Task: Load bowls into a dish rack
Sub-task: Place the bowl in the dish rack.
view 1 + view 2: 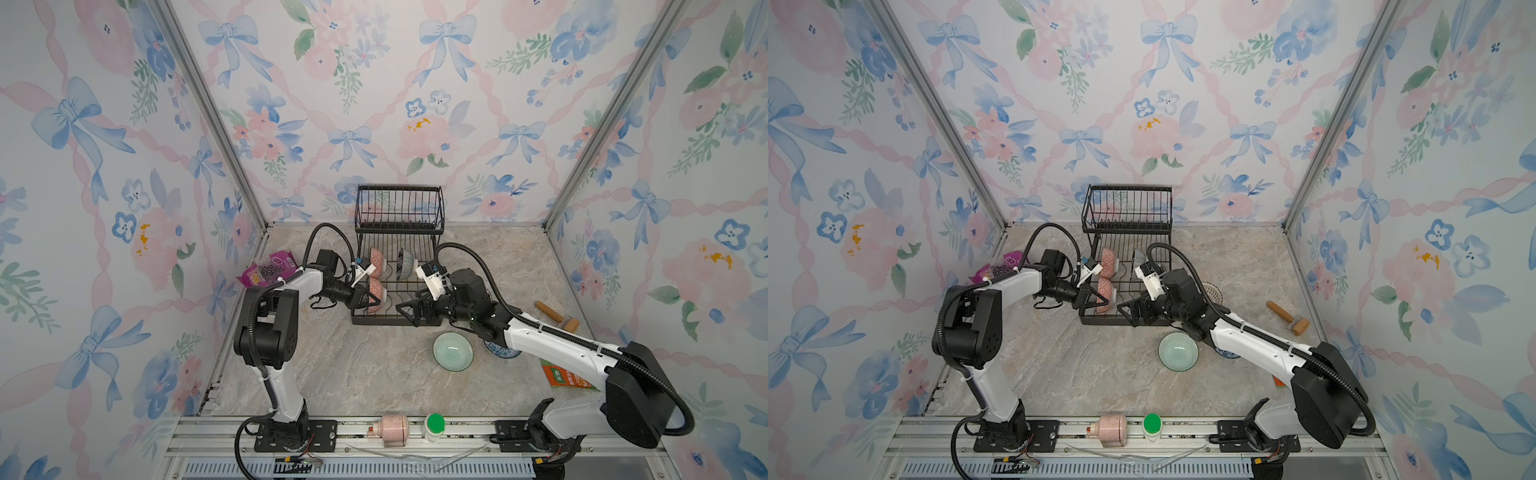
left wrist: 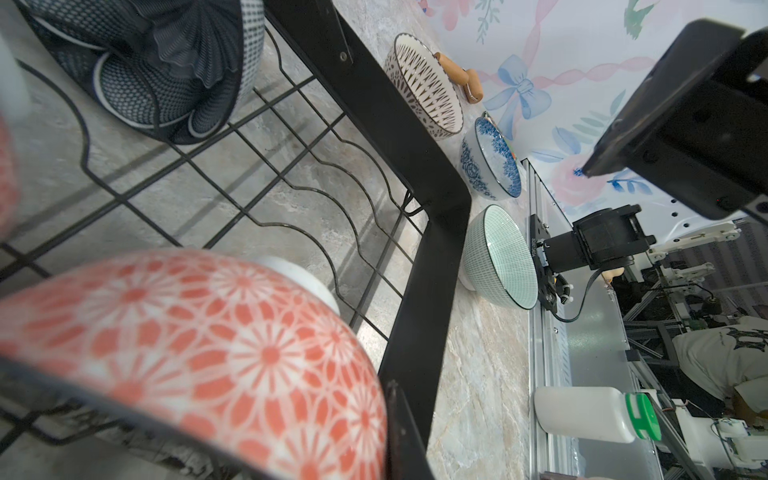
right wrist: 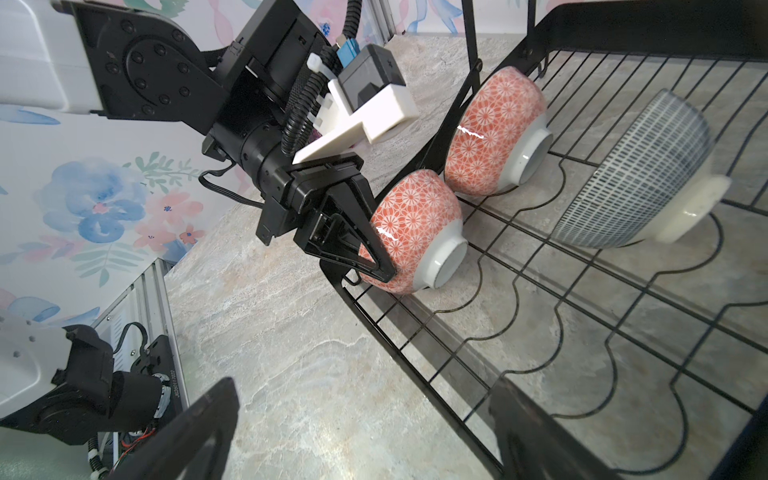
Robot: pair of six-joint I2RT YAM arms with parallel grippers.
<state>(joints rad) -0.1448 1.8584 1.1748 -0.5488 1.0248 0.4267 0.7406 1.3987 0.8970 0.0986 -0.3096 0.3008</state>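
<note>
Three bowls stand on edge in the rack's (image 2: pixel 419 291) lower tier of thin black wire with wavy dividers, near the middle of both top views. My left gripper (image 1: pixel 365 300) pinches the rim of the nearest one, a glossy red bowl (image 3: pixel 415 232) with a white starburst pattern and a plain white foot. A second red bowl (image 3: pixel 494 129) sits just behind it, and a blue bowl (image 3: pixel 636 174) with fine white dashes stands apart in the next row. My right gripper (image 1: pixel 409 309) hangs at the rack's front edge, fingers spread wide and holding nothing. On the veined stone table (image 1: pixel 332 365), lower right of centre, a ribbed mint bowl (image 1: pixel 453 351), a floral bowl (image 2: pixel 492 160) and a lattice bowl (image 2: pixel 428 83) sit upright.
</note>
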